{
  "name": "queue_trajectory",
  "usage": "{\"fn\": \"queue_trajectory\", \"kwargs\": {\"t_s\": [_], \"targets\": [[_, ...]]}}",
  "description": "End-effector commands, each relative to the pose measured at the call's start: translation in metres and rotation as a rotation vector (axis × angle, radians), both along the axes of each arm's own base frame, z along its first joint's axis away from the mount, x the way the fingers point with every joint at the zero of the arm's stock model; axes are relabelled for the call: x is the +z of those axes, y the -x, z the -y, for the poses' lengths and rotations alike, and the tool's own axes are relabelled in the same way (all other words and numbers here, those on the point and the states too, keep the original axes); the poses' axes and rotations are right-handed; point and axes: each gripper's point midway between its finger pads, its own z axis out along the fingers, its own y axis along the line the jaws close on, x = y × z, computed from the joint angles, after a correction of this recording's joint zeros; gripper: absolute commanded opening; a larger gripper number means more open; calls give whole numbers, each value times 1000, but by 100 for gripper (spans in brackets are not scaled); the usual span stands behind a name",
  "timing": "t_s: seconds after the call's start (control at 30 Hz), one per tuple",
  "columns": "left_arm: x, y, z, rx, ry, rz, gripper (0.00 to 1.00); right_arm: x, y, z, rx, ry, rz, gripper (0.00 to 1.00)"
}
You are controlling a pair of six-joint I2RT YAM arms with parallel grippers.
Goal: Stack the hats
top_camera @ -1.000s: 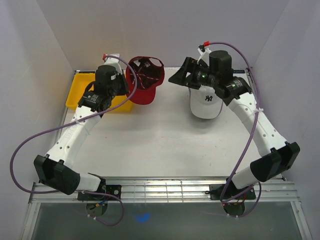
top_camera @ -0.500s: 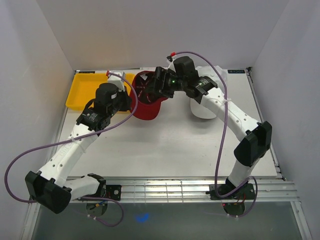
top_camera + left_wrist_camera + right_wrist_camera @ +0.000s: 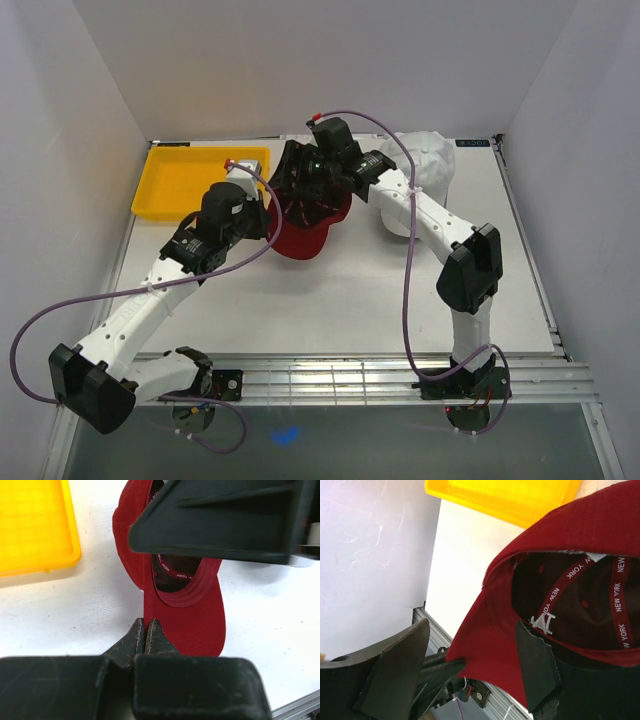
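Observation:
The dark red cap is held upside down in the air over the table's back middle, brim toward the front. My left gripper is shut on the left edge of its brim, and the pinch shows in the left wrist view against the red cap. My right gripper is open over the cap's crown. In the right wrist view the gripper straddles the red brim with its jaws still open. A white cap sits at the back right, partly hidden by the right arm. No other caps are in view.
A yellow plastic tray stands at the back left, just left of the red cap; it also shows in the left wrist view and the right wrist view. White walls enclose the table on three sides. A metal rail runs along the front edge.
My right arm swung left from the white cap to the red cap, jaws open. My left gripper pulled the red cap forward and to the right, away from the tray.

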Motion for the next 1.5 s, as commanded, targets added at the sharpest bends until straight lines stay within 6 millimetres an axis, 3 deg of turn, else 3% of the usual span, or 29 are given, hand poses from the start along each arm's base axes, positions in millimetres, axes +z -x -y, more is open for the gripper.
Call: {"fn": "queue_trajectory", "kwargs": {"t_s": [0.0, 0.13, 0.23, 0.47, 0.63, 0.73, 0.83, 0.93, 0.97, 1.0, 1.03, 1.1, 1.13, 1.27, 1.43, 1.47], "targets": [[22, 6, 3, -10, 59, 71, 0, 4, -5, -7, -8, 11, 10, 74], [13, 10, 6, -23, 56, 55, 0, 8, -11, -12, -9, 13, 21, 72], [13, 11, 7, -27, 54, 56, 0, -3, -13, -14, -5, 42, 3, 68], [7, 11, 7, -22, 36, 50, 0, -12, -9, -14, 12, 62, -4, 36], [12, 10, 9, -23, 42, 66, 0, -21, -6, -10, 30, 104, -8, 30], [15, 10, 10, -27, 45, 69, 0, -20, -5, -12, 47, 104, -10, 11], [24, 11, 12, -28, 65, 82, 1, -7, -4, -15, 70, 75, 4, 8], [52, 11, 12, -23, 97, 113, 25, 11, -3, -19, 97, 18, 11, 8], [61, 11, 12, -20, 105, 123, 37, 19, -1, -19, 105, -3, 15, 8], [70, 12, 10, -13, 109, 131, 42, 25, -2, -18, 106, -19, 21, 8], [93, 12, 9, -6, 135, 168, 46, 32, -2, -18, 106, -41, 20, 8], [113, 15, 7, 4, 170, 188, 54, 50, -4, -15, 116, -95, 36, 8], [132, 19, 6, 5, 202, 220, 55, 57, -4, -14, 119, -115, 42, 8], [164, 24, -2, 78, 315, 227, 59, 97, -7, -1, 127, -211, 93, 8], [186, 19, -22, 251, 422, 224, 64, 146, -7, 22, 132, -344, 185, 8], [190, 17, -24, 270, 435, 230, 64, 158, -6, 35, 132, -373, 196, 8]]}}
